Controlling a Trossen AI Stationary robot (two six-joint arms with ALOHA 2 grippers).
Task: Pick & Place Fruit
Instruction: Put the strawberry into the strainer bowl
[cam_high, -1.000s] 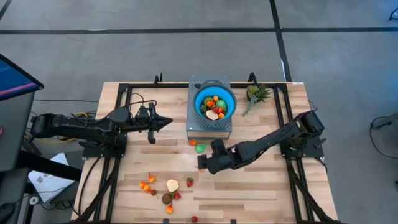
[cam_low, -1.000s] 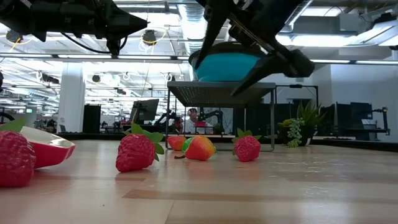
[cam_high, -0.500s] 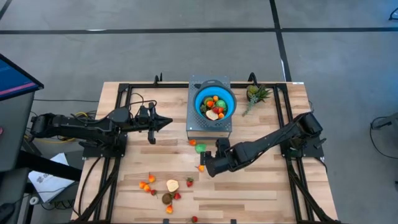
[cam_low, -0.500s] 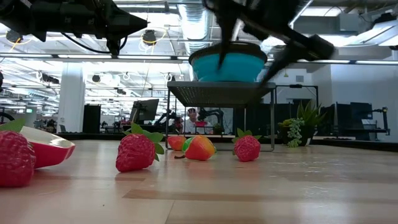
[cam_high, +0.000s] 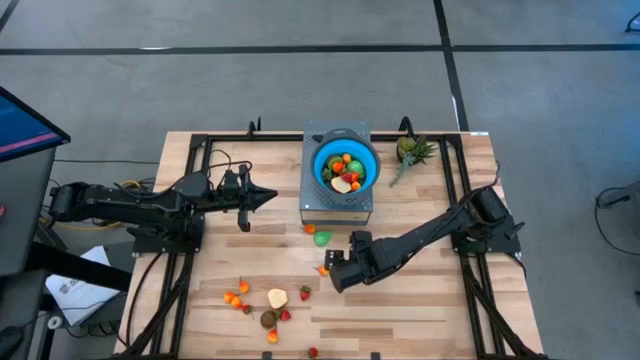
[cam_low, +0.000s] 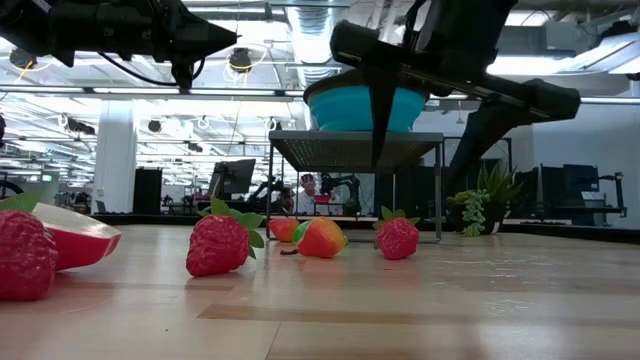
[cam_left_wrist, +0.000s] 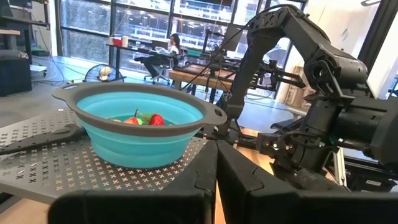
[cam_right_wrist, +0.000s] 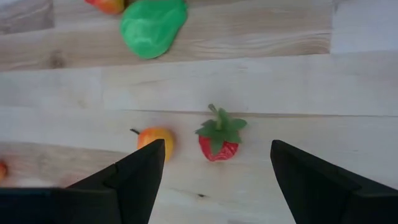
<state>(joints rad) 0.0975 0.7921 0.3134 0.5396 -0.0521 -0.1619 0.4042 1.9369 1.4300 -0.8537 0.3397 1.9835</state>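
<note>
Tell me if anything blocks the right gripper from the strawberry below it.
Nothing visible does. The right gripper is open above the strawberry, which lies on bare table between its fingers. A small orange fruit sits beside it, close to one finger.

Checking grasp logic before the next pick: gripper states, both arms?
Left gripper: closed, holding nothing, parked left of the blue bowl.
Right gripper: open, empty, above a strawberry on the table.
</note>
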